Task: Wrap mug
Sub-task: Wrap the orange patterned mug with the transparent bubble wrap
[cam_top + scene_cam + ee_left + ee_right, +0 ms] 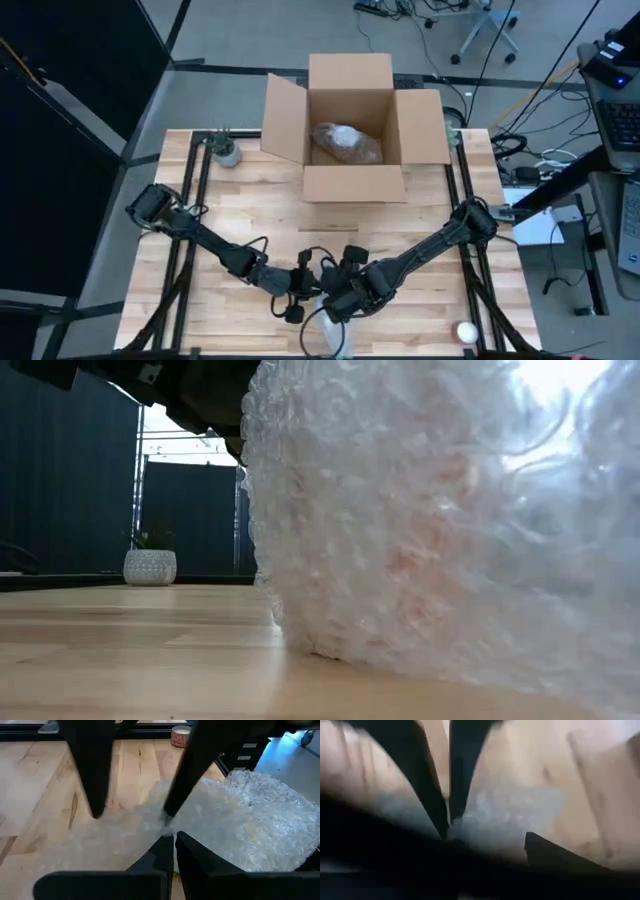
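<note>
From overhead I have both arms reaching in toward the near edge of the table [250, 215], meeting at its middle. The left end effector [298, 292] and the right end effector [338, 300] sit just beside each other over a pale sheet of bubble wrap [335, 325] that trails off the near edge.

In my left wrist view, the left end effector [174, 840] has its fingers pressed together, with only a thin slit between them, and the bubble wrap [240, 827] meets their tips; it looks like a pinch on the wrap's edge. Beyond them the other arm's two dark fingers [182, 775] stand spread apart, tips down onto the wrap.

In the right wrist view that pair shows again, and the right end effector [485, 837] looks spread, though this picture is blurred.

The low view is filled by the bubble wrap bundle [440, 540], resting on the table. I cannot make out the mug inside it, so I cannot tell which way its long axis lies.

At the far edge an open cardboard box [352, 125] holds a wrapped bundle [345, 143]. A small potted plant [226, 150] stands at the far left, and a small round red-patterned tin with a white top stands near the right corner.
</note>
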You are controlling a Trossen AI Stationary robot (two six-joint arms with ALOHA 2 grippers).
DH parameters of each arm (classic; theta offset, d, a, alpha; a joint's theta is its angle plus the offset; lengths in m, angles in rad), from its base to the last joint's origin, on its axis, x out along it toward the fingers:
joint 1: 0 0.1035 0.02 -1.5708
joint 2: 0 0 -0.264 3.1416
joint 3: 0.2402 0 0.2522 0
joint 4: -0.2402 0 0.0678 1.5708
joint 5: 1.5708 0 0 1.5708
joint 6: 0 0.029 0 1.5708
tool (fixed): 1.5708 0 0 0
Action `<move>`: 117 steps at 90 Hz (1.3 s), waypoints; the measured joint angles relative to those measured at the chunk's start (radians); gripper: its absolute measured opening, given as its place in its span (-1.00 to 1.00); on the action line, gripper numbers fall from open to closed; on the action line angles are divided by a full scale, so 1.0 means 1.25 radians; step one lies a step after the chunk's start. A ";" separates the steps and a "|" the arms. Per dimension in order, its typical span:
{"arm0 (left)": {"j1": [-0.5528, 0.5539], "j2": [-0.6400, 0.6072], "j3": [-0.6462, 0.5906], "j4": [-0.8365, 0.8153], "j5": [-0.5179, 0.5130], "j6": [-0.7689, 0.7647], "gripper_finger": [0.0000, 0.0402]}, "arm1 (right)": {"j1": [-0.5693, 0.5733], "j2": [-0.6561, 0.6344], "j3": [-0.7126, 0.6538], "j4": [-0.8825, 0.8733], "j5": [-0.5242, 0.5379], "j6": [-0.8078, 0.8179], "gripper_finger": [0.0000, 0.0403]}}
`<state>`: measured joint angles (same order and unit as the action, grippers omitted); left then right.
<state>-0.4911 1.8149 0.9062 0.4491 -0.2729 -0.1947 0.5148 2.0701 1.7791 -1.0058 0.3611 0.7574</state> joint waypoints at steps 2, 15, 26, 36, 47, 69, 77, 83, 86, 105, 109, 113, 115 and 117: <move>0.000 0.000 0.000 0.000 0.000 0.000 -0.95 | 0.001 0.000 -0.014 0.002 -0.001 0.012 -0.07; 0.000 0.001 0.001 0.004 0.000 -0.001 -0.95 | 0.003 -0.007 -0.115 0.067 -0.011 0.088 -0.07; 0.000 0.001 0.001 0.006 0.002 -0.001 -0.95 | 0.000 -0.005 -0.179 0.185 -0.032 0.103 -0.07; 0.000 0.000 0.000 0.016 0.003 -0.001 -0.95 | -0.008 0.000 -0.189 0.222 -0.043 0.085 -0.07; -0.003 -0.027 -0.001 -0.009 0.019 -0.005 -0.95 | -0.010 0.000 -0.190 0.243 -0.042 0.063 -0.07; -0.043 -0.103 0.002 -0.013 0.058 -0.007 -0.95 | -0.009 0.001 -0.190 0.251 -0.043 0.051 -0.07; -0.049 -0.085 0.002 -0.015 0.060 -0.020 -0.95 | -0.009 0.001 -0.190 0.254 -0.039 0.046 -0.07; -0.048 -0.065 0.002 -0.008 0.056 -0.038 -0.95 | -0.009 0.001 -0.190 0.256 -0.029 0.044 -0.07; -0.045 -0.052 0.002 -0.002 0.054 -0.044 -0.95 | -0.009 0.002 -0.190 0.258 -0.024 0.043 -0.07; -0.015 0.043 0.008 0.086 0.052 -0.090 -0.95 | -0.009 0.002 -0.190 0.265 -0.022 0.018 -0.07; -0.012 0.058 0.008 0.106 0.055 -0.097 -0.95 | -0.009 0.002 -0.182 0.253 -0.023 0.008 -0.07; -0.009 0.066 0.009 0.119 0.057 -0.105 -0.95 | -0.008 0.002 -0.172 0.236 -0.026 0.000 -0.07; -0.008 0.068 0.010 0.120 0.058 -0.107 -0.95 | -0.008 0.002 -0.165 0.226 -0.031 -0.004 -0.07; -0.008 0.069 0.010 0.121 0.059 -0.109 -0.95 | -0.009 0.002 -0.156 0.212 -0.037 -0.009 -0.07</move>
<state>-0.5011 1.9008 0.9184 0.6004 -0.1987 -0.3314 0.5039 2.0726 1.5842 -0.7403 0.3153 0.7460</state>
